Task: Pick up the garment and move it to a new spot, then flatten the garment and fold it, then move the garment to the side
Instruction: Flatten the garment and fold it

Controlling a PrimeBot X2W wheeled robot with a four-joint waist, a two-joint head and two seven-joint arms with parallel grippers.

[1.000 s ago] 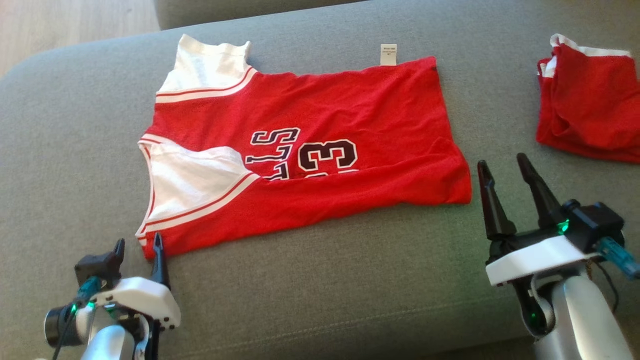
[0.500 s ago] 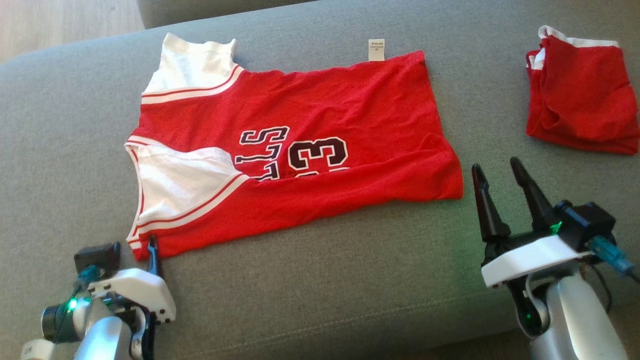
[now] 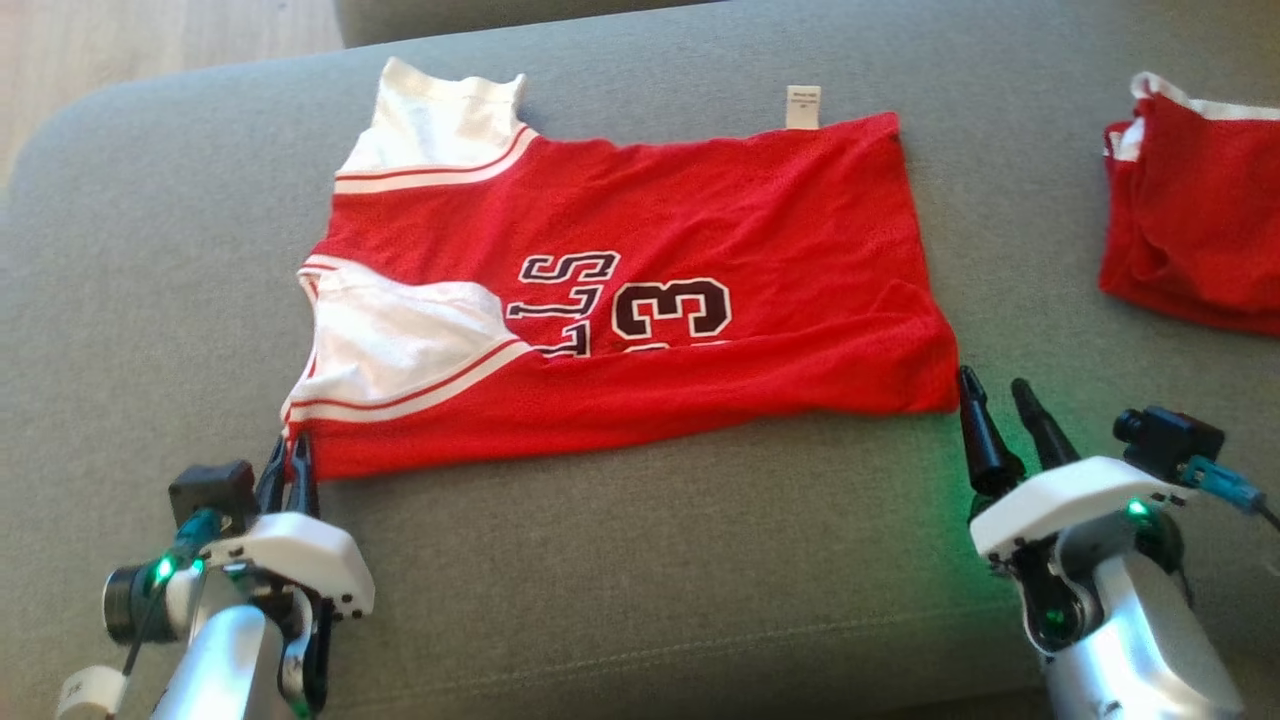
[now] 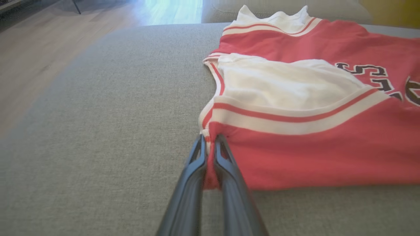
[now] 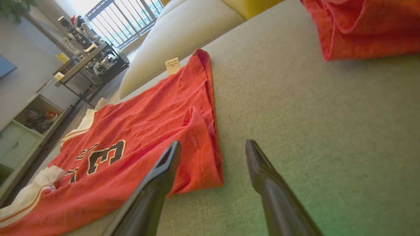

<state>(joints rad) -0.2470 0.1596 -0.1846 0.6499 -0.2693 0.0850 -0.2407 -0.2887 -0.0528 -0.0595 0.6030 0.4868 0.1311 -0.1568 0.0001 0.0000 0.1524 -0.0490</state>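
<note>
The garment (image 3: pixel 700 230) is a red jersey with white side panels and dark lettering, spread on the grey sofa cushion (image 3: pixel 650 580) with its neck end to the left. My left gripper (image 3: pixel 287 455) is shut on the near left corner; in the left wrist view red cloth of the garment (image 4: pixel 311 147) is pinched between the left gripper's (image 4: pixel 210 139) fingers. My right gripper (image 3: pixel 992 380) stands open just off the near right hem corner. In the right wrist view the right gripper (image 5: pixel 213 144) has one finger over the edge of the garment (image 5: pixel 147 131) and one over bare cushion.
A second red garment (image 3: pixel 1190 240) lies bunched at the far right of the cushion, also seen as the red garment (image 5: pixel 361 23) in the right wrist view. Wooden floor (image 3: pixel 150 50) lies beyond the cushion's left edge. A white tag (image 3: pixel 803 106) sticks out at the jersey's far edge.
The left gripper has gone from open to shut on the jersey's near left corner. The right gripper has moved down beside the near right hem corner. The head camera has shifted.
</note>
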